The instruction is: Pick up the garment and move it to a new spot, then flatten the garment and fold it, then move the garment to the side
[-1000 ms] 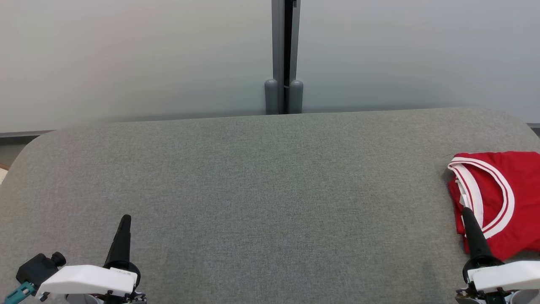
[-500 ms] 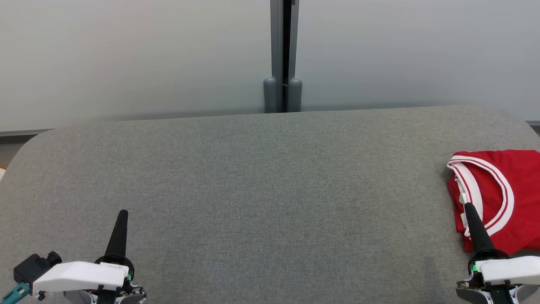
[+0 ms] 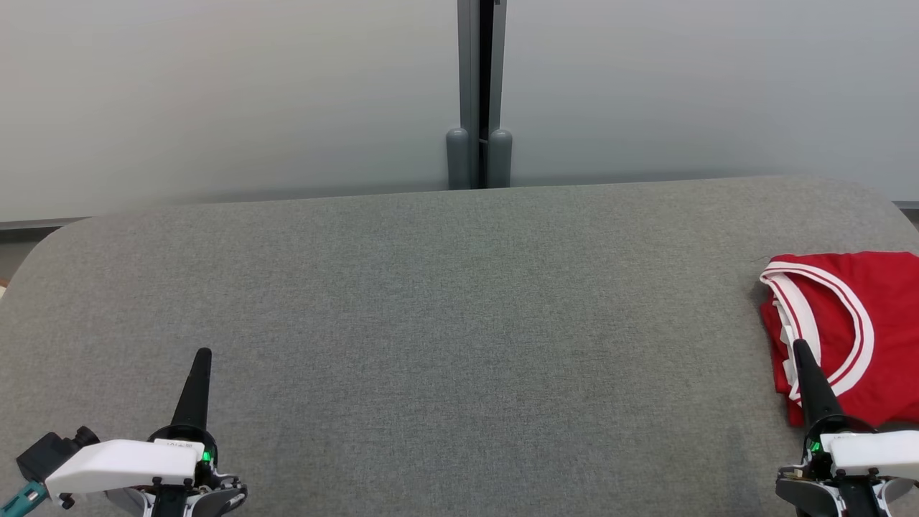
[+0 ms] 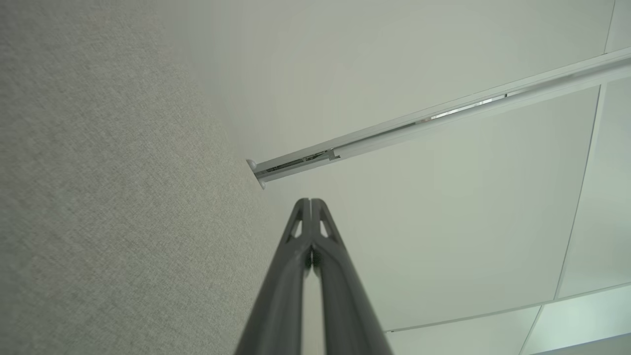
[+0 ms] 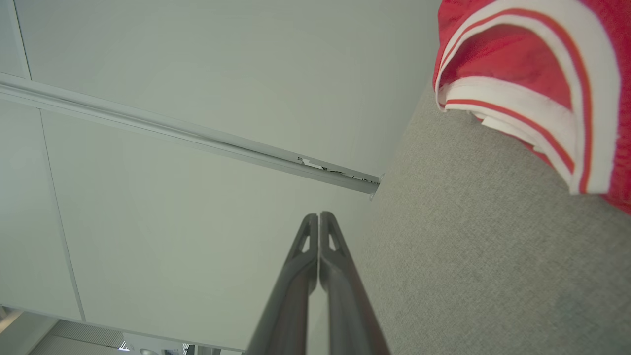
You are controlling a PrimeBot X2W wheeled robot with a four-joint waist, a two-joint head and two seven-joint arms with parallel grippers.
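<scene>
1. Both arms rest low at the near edge of the grey surface (image 3: 459, 309), the left tool (image 3: 203, 353) and right tool (image 3: 797, 345) each clenched on nothing, apparently parked clear of the work.
2. The garment (image 3: 879, 309) lies folded at the surface's far right, beside the right tool's tip, seemingly set aside there.
3. It is red, with a white-banded, red-striped collar facing left.

Dark tapered pincers (image 3: 202, 359) (image 3: 798, 352), white wrist shells (image 3: 118, 463) (image 3: 872, 452)

left end effector (image 3: 203, 353) and right end effector (image 3: 798, 345) both closed, fingers pointing forward, seemingly empty.
</scene>
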